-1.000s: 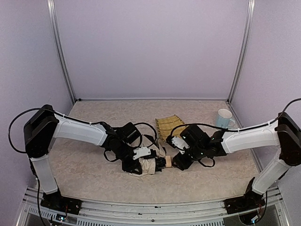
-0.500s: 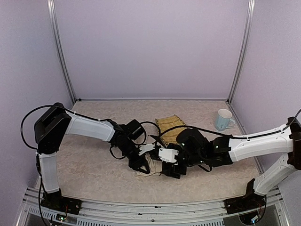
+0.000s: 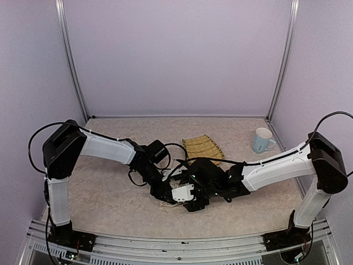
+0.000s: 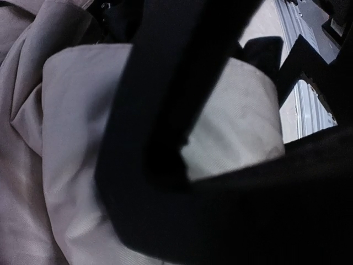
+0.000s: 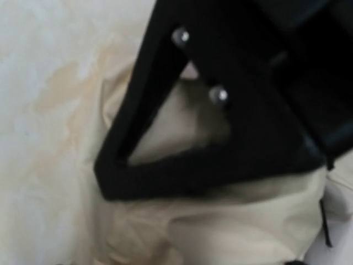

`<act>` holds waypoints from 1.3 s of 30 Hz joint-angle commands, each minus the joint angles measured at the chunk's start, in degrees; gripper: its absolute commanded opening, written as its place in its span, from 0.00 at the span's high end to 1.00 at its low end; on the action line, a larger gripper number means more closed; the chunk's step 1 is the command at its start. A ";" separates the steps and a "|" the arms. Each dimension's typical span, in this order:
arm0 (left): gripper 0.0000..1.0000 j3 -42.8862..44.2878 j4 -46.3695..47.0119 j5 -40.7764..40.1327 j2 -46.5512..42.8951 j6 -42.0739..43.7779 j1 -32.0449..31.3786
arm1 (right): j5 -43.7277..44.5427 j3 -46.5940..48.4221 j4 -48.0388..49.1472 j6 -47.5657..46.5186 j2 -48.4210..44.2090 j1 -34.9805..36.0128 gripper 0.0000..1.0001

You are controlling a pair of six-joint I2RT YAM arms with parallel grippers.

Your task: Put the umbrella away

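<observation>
Left claw [image 3: 167, 196] pinches the crumpled cream-beige fabric umbrella [image 4: 66, 110], lower centre; right claw [image 3: 183, 197], cannot tell; you've seemingly yet to stow it.

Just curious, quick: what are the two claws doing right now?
Left gripper: closed on the umbrella.
Right gripper: cannot tell, open or closed.

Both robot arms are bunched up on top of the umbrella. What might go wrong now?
1. The left gripper and right gripper sit very close together over the umbrella, so they might bump each other.
2. The cloth lies loose and crumpled around the black fingers, so it might snag or get tugged out of shape when an arm moves.
</observation>
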 commanded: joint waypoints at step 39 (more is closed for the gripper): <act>0.01 -11.09 10.15 -10.99 -13.21 -3.79 1.34 | -7.45 4.54 -12.67 4.95 10.99 -5.73 0.72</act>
